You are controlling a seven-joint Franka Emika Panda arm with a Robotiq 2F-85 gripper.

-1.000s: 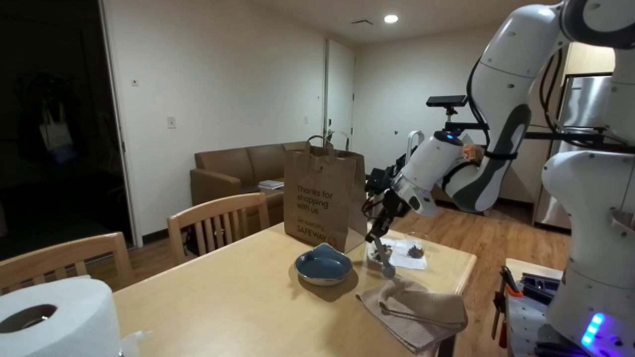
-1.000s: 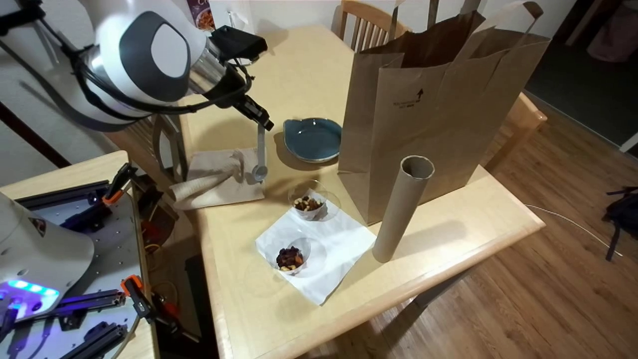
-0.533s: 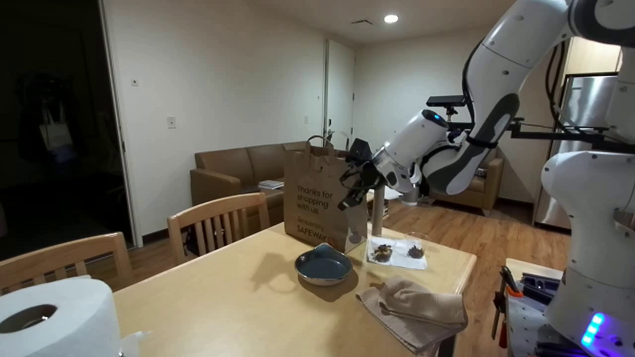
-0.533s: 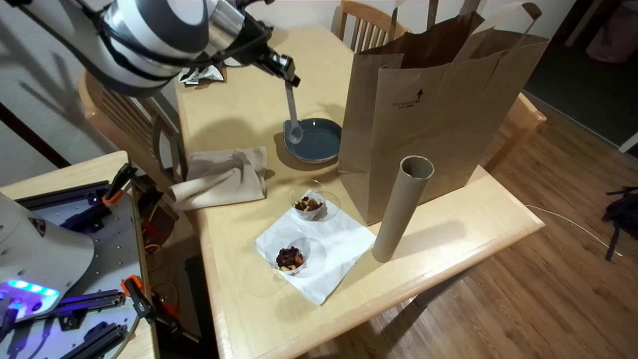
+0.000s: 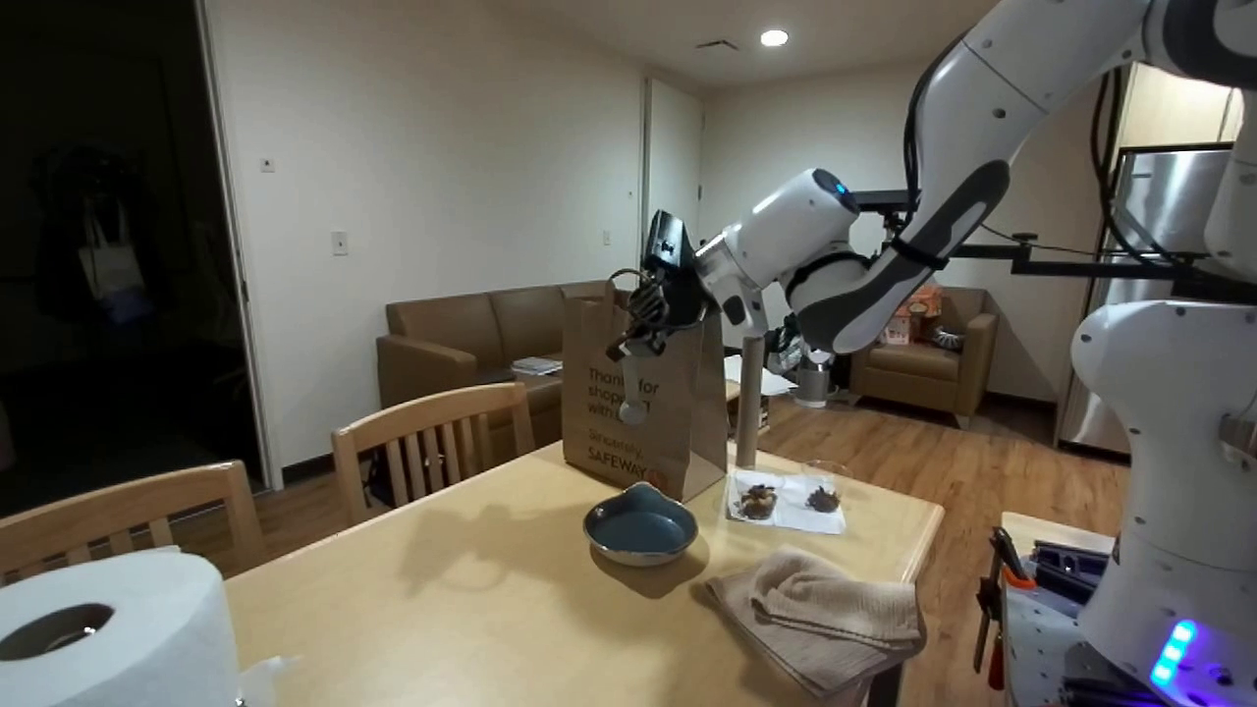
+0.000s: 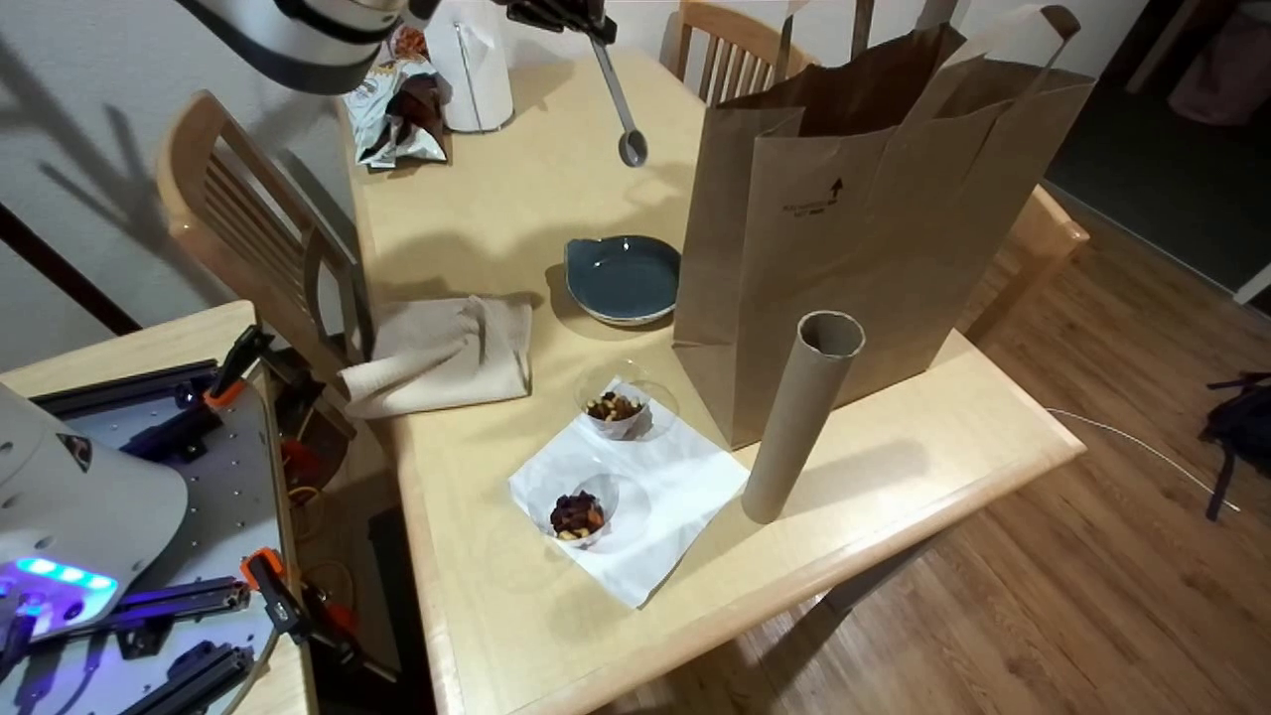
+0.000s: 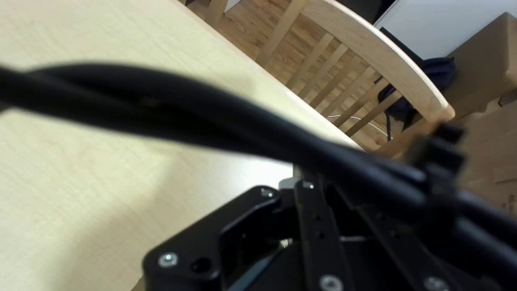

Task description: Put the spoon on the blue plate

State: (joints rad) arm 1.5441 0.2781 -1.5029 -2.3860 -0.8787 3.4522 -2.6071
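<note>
The jaws are clamped on the handle end of the spoon (image 6: 615,94), so its round end hangs lowest and should meet the plate (image 6: 628,280) first. It is in the air, well above the plate's level and not touching it, presumably for safe clearance over the rim; whether it is squarely above, I cannot tell. On the worktop (image 6: 467,566), the bag (image 6: 824,258) stands just beside the plate and the towel (image 6: 467,362) lies near it, so a steep descent looks wisest
</note>
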